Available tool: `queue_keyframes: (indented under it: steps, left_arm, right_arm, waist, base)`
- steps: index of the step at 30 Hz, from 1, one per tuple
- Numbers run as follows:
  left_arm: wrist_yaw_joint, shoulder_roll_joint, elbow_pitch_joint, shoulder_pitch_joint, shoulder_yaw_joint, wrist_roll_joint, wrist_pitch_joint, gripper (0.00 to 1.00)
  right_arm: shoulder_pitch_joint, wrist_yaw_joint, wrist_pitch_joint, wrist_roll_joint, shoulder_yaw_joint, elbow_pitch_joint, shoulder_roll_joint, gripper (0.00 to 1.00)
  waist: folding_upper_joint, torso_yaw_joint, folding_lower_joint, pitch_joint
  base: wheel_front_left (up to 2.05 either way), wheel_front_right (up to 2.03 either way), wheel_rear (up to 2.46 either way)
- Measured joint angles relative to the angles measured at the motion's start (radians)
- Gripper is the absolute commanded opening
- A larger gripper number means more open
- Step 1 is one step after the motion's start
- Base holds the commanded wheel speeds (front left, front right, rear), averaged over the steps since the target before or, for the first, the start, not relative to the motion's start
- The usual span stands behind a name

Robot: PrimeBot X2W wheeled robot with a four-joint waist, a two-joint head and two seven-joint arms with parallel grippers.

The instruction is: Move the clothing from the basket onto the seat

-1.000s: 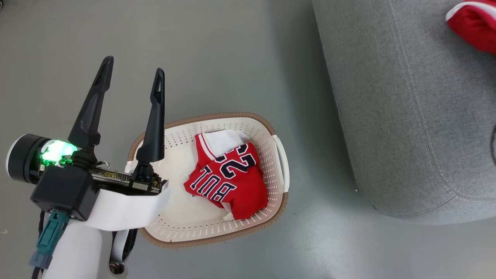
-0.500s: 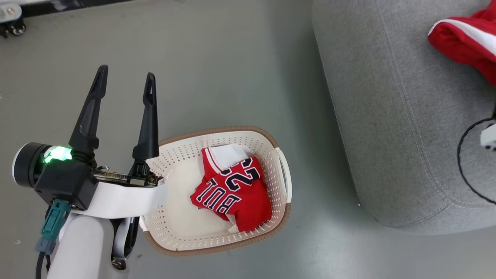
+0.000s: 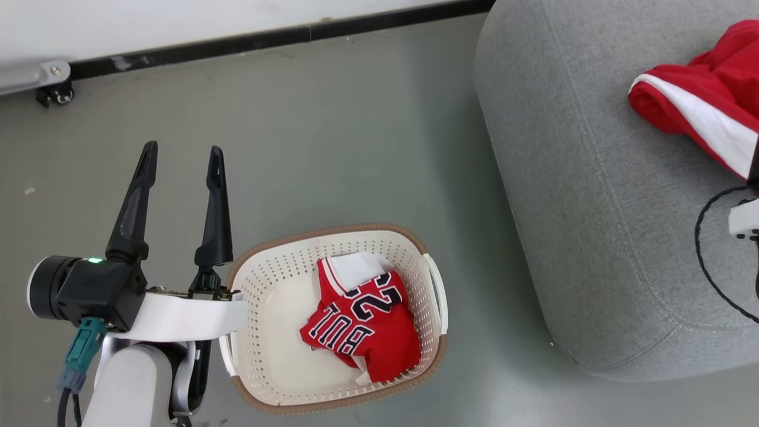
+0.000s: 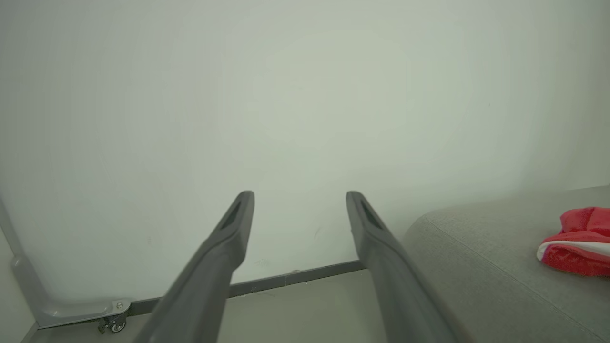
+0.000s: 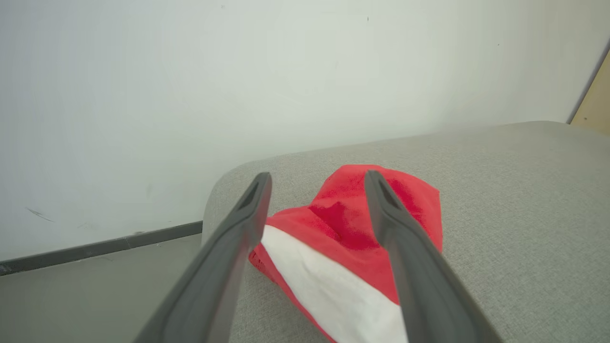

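The cream perforated basket [image 3: 332,232] stands on the floor with a crumpled red jersey [image 3: 362,326] in it, black letters and numbers showing. Red shorts [image 3: 699,112] with a white stripe lie on the grey seat [image 3: 593,207]. My left gripper [image 3: 181,148] hangs open and empty over the floor, left of the basket, and points at the wall [image 4: 300,195]. My right gripper [image 5: 317,175] is open above the seat [image 5: 500,190]. The shorts [image 5: 343,238] rest on the cushion between and below its spread fingers. From the left wrist the shorts [image 4: 576,240] show at far right.
A white wall with a black baseboard [image 3: 267,38] runs behind the grey floor [image 3: 356,148]. A grey frame foot with a caster [image 3: 56,92] sits at the wall's left. A black cable [image 3: 705,261] loops over the seat near my right arm.
The head camera has tilted up, so the whole picture slid down and the wall came into view. More of the shorts and my right arm's cable now show. The left gripper stays open.
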Motion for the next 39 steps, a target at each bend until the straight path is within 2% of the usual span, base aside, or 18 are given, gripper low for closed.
queue_keyframes:
  steps: [17, 24, 28, 39]
  left_arm:
    - [0.010, -0.027, 0.079, 0.125, 0.053, -0.037, 0.000, 1.00]
    - [0.009, -0.033, 0.102, 0.160, 0.043, -0.037, 0.000, 1.00]
    - [0.008, -0.045, 0.120, 0.185, 0.028, -0.037, 0.000, 1.00]
    - [0.007, -0.052, 0.146, 0.231, -0.003, -0.034, 0.000, 1.00]
  right_arm:
    - [0.146, 0.000, 0.000, 0.034, 0.115, -0.317, 0.104, 1.00]
    - [0.230, 0.000, -0.002, 0.039, 0.170, -0.383, 0.164, 1.00]
    - [0.294, 0.000, -0.002, 0.020, 0.220, -0.398, 0.174, 1.00]
    - [0.435, 0.000, -0.002, 0.010, 0.256, -0.444, 0.200, 1.00]
  waist:
    - [0.0000, 0.032, 0.0000, -0.145]
    - [0.0000, 0.052, 0.0000, -0.204]
    - [0.0000, 0.064, 0.0000, -0.236]
    - [0.0000, 0.087, 0.0000, -0.309]
  base:
    - [0.00, 0.00, 0.00]
    - [0.00, 0.00, 0.00]
    - [0.00, 0.00, 0.00]
    - [0.00, 0.00, 0.00]
